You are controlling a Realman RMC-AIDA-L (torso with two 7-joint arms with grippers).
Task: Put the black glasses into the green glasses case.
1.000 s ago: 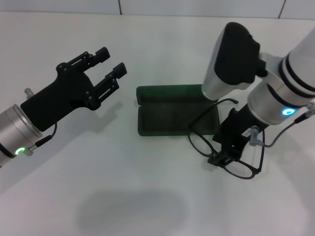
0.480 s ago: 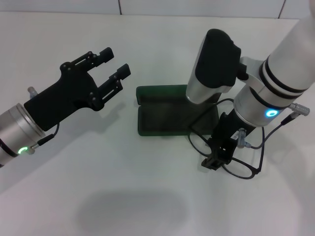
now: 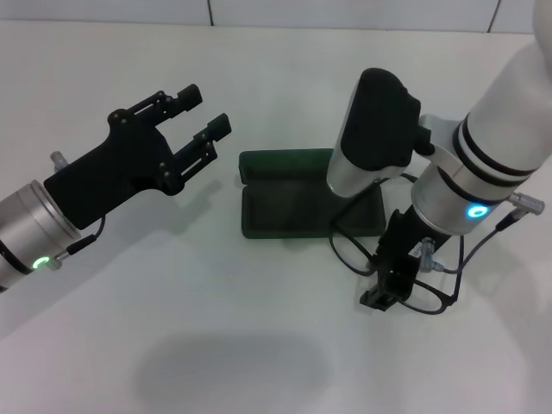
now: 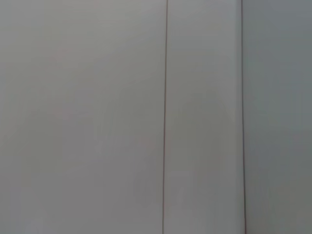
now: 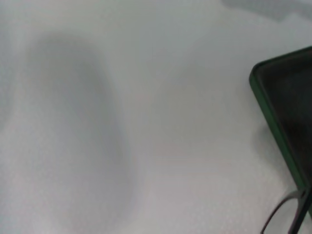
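On the table, just right of the open case, lie the glasses, one lens rim by the case's near right corner. Over them the right gripper reaches down; whether it grips them cannot be told. Left gripper hovers spread, well left of the case.

You are looking at a corner of the green glasses case, lying open with its dark lining showing. A bit of the black glasses is peeking in just beside it on the white table.
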